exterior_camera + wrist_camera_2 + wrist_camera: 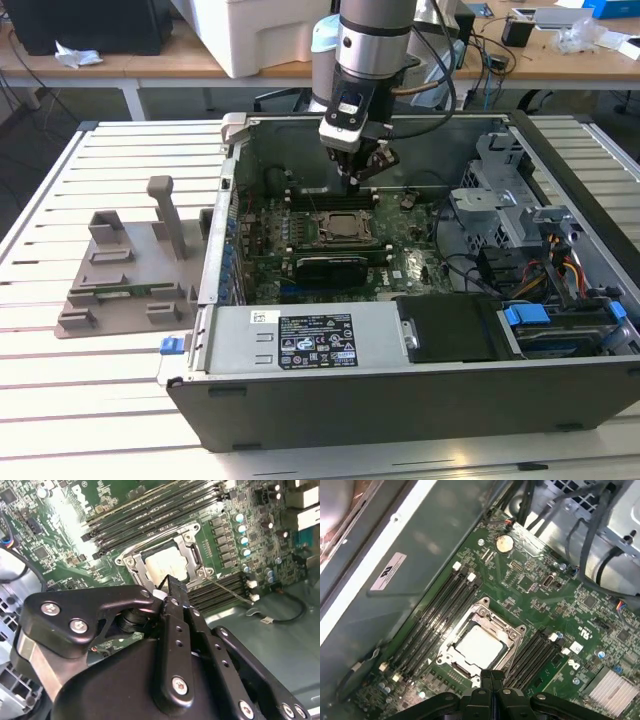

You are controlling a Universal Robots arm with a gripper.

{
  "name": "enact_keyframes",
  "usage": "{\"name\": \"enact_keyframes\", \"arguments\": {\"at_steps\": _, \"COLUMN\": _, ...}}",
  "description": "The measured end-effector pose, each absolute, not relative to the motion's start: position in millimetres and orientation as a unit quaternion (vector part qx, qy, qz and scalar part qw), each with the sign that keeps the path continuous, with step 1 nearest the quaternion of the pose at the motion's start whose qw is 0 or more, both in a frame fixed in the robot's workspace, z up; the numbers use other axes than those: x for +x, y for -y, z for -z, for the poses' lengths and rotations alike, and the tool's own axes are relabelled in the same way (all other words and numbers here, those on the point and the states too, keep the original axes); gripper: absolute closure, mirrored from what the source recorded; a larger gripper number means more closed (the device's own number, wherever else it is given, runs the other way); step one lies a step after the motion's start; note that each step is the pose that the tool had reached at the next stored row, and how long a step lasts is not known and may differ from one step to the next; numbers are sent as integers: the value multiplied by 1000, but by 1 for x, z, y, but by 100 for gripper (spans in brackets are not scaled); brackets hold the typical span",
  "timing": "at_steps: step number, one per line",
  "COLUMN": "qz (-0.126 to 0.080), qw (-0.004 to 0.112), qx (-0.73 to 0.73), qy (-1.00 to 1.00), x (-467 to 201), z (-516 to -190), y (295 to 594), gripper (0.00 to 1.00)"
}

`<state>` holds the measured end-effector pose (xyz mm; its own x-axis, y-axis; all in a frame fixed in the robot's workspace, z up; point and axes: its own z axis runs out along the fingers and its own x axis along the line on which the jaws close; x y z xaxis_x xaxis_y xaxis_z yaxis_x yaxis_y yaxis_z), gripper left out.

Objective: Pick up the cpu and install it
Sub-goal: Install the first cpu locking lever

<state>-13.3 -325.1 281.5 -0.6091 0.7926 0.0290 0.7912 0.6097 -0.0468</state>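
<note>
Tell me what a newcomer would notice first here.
The gripper, shut, hangs inside the open computer case, over the socket where the silver cpu lies. A grey holder sits on the table at the exterior view's left.

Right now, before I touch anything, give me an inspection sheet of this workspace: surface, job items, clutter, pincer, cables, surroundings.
Surface: white slatted table carrying an open computer case.
Job's things: cpu lies flat inside the motherboard socket, silver top showing.
Clutter: grey holder tray on the table, to the exterior view's left of the case.
Pincer: pincer shut, holding nothing, over the socket, apart from the cpu.
Cables: black lead on the case floor; coloured wires at the exterior view's right.
Surroundings: desks with a white box behind the table.
</note>
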Motion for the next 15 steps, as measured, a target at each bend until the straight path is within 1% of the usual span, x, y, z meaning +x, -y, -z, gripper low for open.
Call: {"name": "enact_keyframes", "arguments": {"at_steps": 15, "qz": -17, "qw": 21, "qx": -331, "qy": 943, "x": -13, "z": -282, "y": 325, "gripper": 89}}
